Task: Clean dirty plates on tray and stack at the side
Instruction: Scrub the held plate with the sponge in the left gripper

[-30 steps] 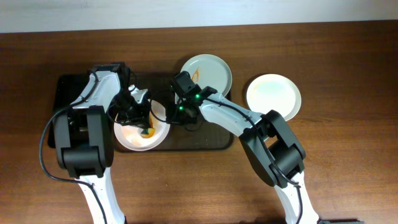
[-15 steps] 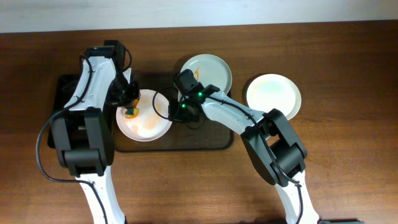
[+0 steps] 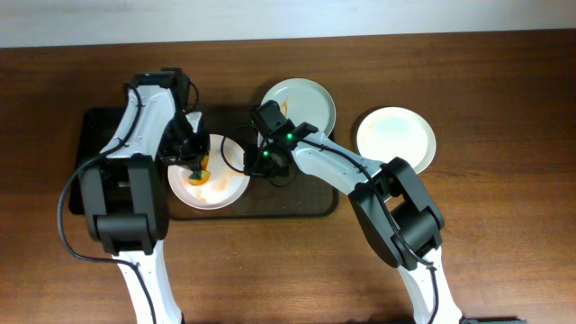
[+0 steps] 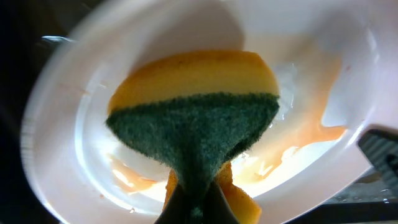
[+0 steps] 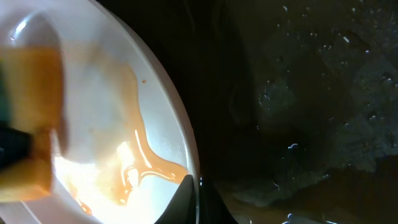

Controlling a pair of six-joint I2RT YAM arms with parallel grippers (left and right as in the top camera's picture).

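The brown wooden table carried a black tray. On it, nearest, lay the dirty plate, streaked with orange sauce. The left gripper was pinched tight on a yellow-and-green sponge pressed into the plate's bowl, its arm reaching forward with the wrist bent inward. The right gripper was clamped on the plate's right rim, its arm stretched across from the right. Farther back sat a second stained plate. A clean plate sat off the tray.
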